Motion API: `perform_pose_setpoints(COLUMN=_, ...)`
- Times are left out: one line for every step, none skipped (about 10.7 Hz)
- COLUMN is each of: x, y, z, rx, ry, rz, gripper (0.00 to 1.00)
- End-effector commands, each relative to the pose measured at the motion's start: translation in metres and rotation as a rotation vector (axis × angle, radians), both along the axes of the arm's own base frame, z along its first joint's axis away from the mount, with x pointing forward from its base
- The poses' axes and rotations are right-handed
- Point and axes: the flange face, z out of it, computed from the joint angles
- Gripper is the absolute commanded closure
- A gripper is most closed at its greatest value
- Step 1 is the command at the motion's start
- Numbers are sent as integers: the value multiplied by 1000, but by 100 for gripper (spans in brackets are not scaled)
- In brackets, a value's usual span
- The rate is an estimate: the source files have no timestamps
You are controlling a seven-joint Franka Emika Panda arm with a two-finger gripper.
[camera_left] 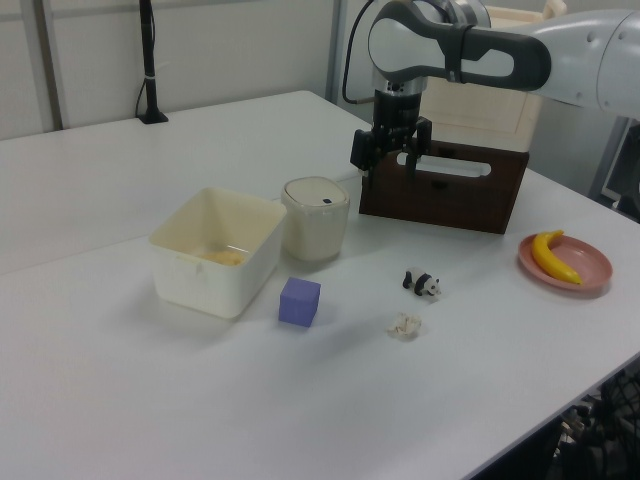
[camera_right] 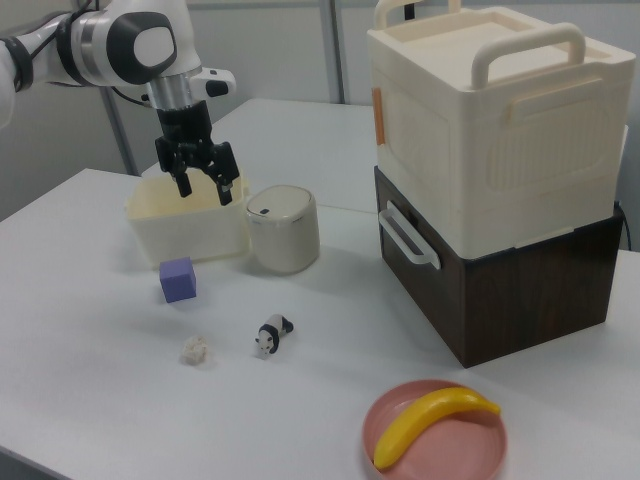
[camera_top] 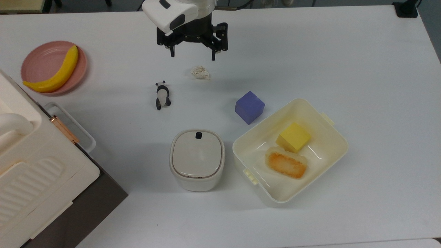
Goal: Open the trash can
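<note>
A white tabletop (camera_top: 344,51) spans the top view. At lower centre stands the trash can (camera_top: 196,159), lid down; just right, a cream box (camera_top: 330,158) holds a yellow block (camera_top: 293,136) and a pastry (camera_top: 285,163). Upper left, a pink plate (camera_top: 41,58) carries a banana (camera_top: 55,71). At top centre, the hand (camera_top: 192,54) hangs spread wide, empty.

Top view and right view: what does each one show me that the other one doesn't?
The top view looks straight down into the cream food box, so you see a yellow block and an orange-topped cake lying inside. The right view looks from the side, so you see how tall the big white case is, stacked on a dark brown box. Both share the trash can with its lid shut, the open gripper, the toy panda and the banana on the pink plate.
</note>
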Motion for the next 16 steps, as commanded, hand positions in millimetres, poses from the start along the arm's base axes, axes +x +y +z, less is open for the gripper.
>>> perform_pose_setpoints(x=-10, y=-1, z=3, rx=10, ry=13, rz=26, gripper=0)
perform_pose_setpoints(x=-10, y=-1, z=2, rx=10, ry=14, rz=28, gripper=0)
perform_pose_setpoints(x=-10, y=-2, z=2, rx=10, ry=14, rz=28, gripper=0)
perform_pose_setpoints(x=-10, y=-2, z=2, rx=10, ry=14, rz=26, gripper=0)
perform_pose_setpoints(x=-9, y=-2, z=3, rx=10, ry=10, rz=28, gripper=0)
perform_pose_setpoints(x=-8, y=-2, z=1, rx=10, ry=8, rz=27, gripper=0)
perform_pose_setpoints(x=-7, y=-4, z=1, rx=8, ry=6, rz=24, gripper=0)
perform_pose_setpoints(x=-6, y=-6, z=0, rx=7, ry=6, rz=23, gripper=0)
perform_pose_setpoints(x=-5, y=-11, z=0, rx=7, ry=2, rz=14, gripper=0)
perform_pose_setpoints(x=-2, y=-12, z=1, rx=8, ry=-18, rz=13, gripper=4)
perform_pose_setpoints(x=0, y=-12, z=1, rx=9, ry=-32, rz=16, gripper=13)
perform_pose_setpoints(x=0, y=-12, z=1, rx=9, ry=-32, rz=37, gripper=29)
perform_pose_setpoints(x=0, y=-12, z=2, rx=14, ry=-31, rz=85, gripper=49)
perform_pose_setpoints(x=1, y=-13, z=4, rx=25, ry=-39, rz=99, gripper=71)
perform_pose_setpoints(x=5, y=-10, z=6, rx=34, ry=-76, rz=103, gripper=85)
perform_pose_setpoints(x=10, y=-9, z=6, rx=36, ry=-111, rz=104, gripper=97)
